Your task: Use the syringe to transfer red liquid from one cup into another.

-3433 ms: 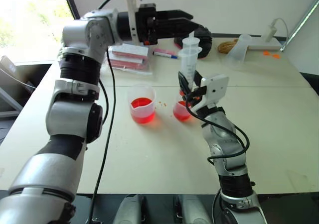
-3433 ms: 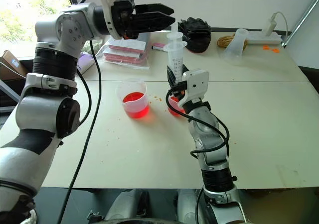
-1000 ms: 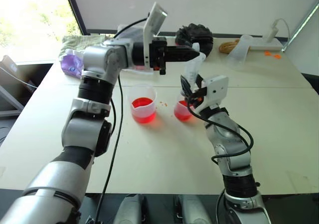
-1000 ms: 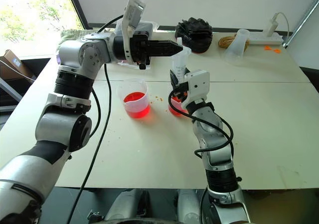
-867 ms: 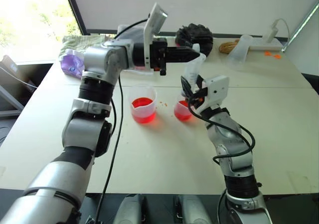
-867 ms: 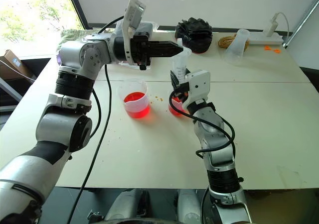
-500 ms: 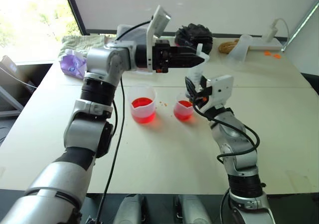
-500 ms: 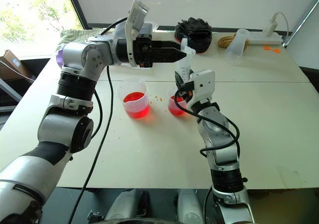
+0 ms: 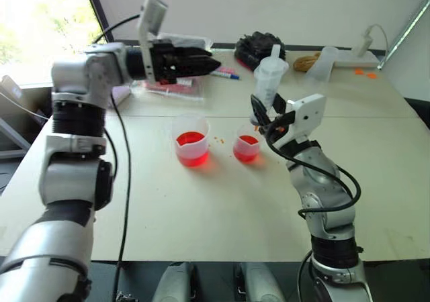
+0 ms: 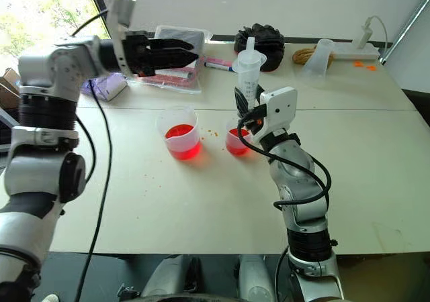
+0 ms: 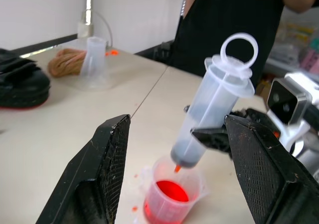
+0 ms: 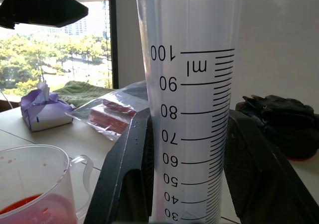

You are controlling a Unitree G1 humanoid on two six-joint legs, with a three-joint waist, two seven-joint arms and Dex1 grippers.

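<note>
Left gripper point(image 9: 213, 65) now swung away leftward, jaws wide and empty, off the plunger. Right gripper point(image 10: 243, 116) clamped on syringe point(image 9: 269, 80), plunger down, tip above small cup point(image 9: 247, 147). Discharge seemingly done; big cup point(image 9: 191, 138) holds more red liquid point(image 9: 191, 141).

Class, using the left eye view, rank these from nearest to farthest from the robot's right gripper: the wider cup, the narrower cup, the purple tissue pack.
1. The narrower cup, just left of and below the right gripper.
2. The wider cup, farther left, mid-table.
3. The purple tissue pack, at the table's far left edge.
</note>
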